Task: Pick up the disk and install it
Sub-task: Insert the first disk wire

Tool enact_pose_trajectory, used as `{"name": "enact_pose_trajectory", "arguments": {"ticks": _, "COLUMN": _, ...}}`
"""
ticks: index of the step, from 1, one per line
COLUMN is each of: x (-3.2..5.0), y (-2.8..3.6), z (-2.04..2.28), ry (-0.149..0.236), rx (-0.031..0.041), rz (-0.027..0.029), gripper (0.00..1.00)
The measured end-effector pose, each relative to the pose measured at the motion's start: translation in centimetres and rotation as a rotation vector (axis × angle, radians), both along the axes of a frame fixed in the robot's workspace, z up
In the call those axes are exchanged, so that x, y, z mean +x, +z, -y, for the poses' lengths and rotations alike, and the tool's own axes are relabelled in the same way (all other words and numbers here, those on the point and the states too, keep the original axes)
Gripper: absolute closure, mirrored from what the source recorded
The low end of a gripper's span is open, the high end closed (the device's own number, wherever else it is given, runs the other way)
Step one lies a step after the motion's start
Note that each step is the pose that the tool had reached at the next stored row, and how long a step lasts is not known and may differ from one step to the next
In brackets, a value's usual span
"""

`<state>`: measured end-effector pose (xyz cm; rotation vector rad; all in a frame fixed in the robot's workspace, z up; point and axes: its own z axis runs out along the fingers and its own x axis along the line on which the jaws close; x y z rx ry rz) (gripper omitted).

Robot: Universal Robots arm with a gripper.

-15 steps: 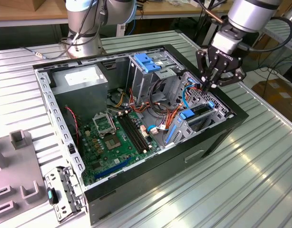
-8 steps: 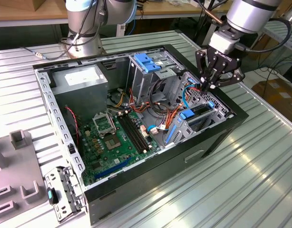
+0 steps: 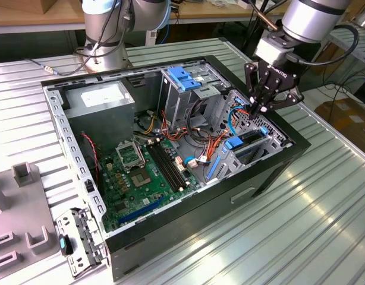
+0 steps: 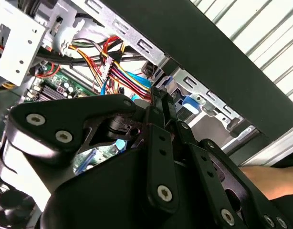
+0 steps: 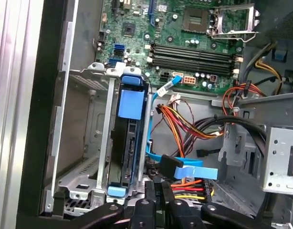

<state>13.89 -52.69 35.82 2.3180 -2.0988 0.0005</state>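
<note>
Blue-railed disk [image 5: 125,143] beside claw [image 5: 158,188]

A ribbed metal bench [image 3: 325,225] spreads under bright light, with a wooden worktop [image 3: 28,12] behind its far edge and cardboard boxes [image 3: 349,113] (brown, on the floor) beside the bench at the exterior view's right.

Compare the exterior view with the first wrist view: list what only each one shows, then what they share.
Only the exterior view shows the grey power-supply box, the blue-handled cage and the ribbed table around the case.
Only the first wrist view shows the disk seated on edge in its bay, blue rails at both ends.
Both show the motherboard, the coloured cable bundle and the gripper beside the bay, fingers nearly together, holding something.
</note>
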Motion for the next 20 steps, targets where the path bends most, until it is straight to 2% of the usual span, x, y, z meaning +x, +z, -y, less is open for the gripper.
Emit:
{"name": "enact_pose_trajectory", "arguments": {"ticks": 3, "x": -0.02, "y": -0.08, "z": -0.01, "ry": -0.036, "rx": 0.0000, "rz": 0.0001, "gripper": 0.83}}
{"name": "enact_pose_trajectory", "arguments": {"ticks": 5, "x": -0.16, "y": -0.13, "z": 0.00, "ry": -0.042, "rx": 0.0001, "rz": 0.0010, "gripper": 0.83}}
{"name": "enact_pose_trajectory", "arguments": {"ticks": 9, "x": -0.96, "y": -0.22, "z": -0.02, "ry": -0.049, "rx": 0.0000, "rz": 0.0016, "gripper": 0.83}}
{"name": "enact_pose_trajectory", "arguments": {"ticks": 12, "x": -1.07, "y": -0.43, "z": 0.05, "ry": -0.071, "rx": -0.0002, "rz": 0.0017, "gripper": 0.83}}
{"name": "enact_pose_trajectory", "arguments": {"ticks": 13, "x": -1.07, "y": -0.43, "z": 0.20, "ry": -0.074, "rx": -0.0003, "rz": 0.0017, "gripper": 0.83}}
{"name": "enact_pose_trajectory", "arguments": {"ticks": 16, "x": -1.07, "y": -0.45, "z": 1.19, "ry": -0.079, "rx": 0.0001, "rz": 0.0016, "gripper": 0.83}}
{"name": "enact_pose_trajectory", "arguments": {"ticks": 19, "x": -1.07, "y": -0.44, "z": 1.77, "ry": -0.082, "rx": -0.0002, "rz": 0.0016, "gripper": 0.83}}
{"name": "enact_pose_trajectory", "arguments": {"ticks": 20, "x": -1.07, "y": -0.44, "z": 2.20, "ry": -0.083, "rx": -0.0002, "rz": 0.0017, "gripper": 0.83}}
